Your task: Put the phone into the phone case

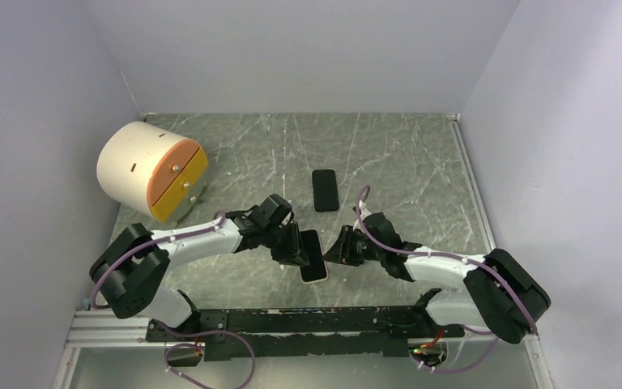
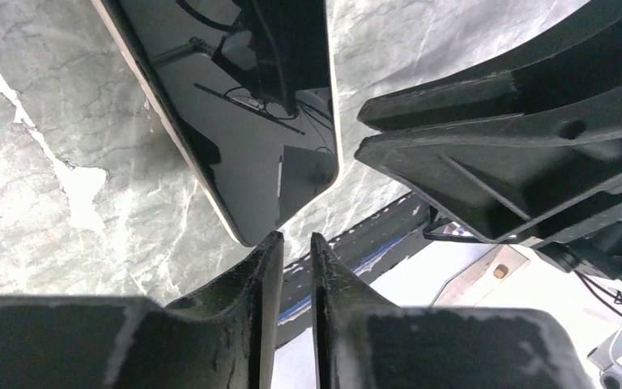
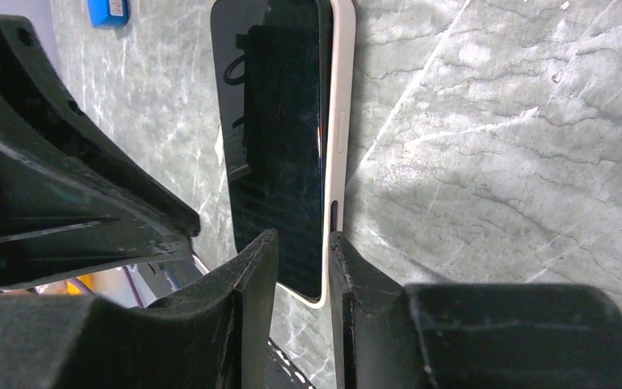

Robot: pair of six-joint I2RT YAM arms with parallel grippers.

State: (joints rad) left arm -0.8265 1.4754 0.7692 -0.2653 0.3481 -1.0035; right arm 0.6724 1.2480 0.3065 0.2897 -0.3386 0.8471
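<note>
Handling: the phone case [image 3: 340, 121] looks thin, light and bendy, with a smooth rim that would likely slip under hard fingers. The phone [image 3: 279, 138] inside is stiff, glossy and easy to scratch.
Holding spot: best pinched across the long side edges or pressed at the corners, not on the glass face.
Phone and case: they lie flat on the counter [image 3: 494, 162] at lower centre of the top view, between the two arms.
Case contents: the black screen fills it and pale rim shows along the long sides, but the phone still stands above the rim along a long side, not fully seated. Whether any corner has snapped in cannot be told.
Left pincer [image 2: 296, 239]: almost closed, only a slit with nothing in it, tips just off the phone's near corner.
Right pincer [image 3: 302, 237]: jaws slightly apart with the cased corner showing in the gap. Whether it pinches cannot be told.
Spare phone [image 1: 324, 190]: bare black, alone above centre, well apart.
Drum [image 1: 134, 162]: pale, on its side at upper left, orange front closed, contents hidden.
</note>
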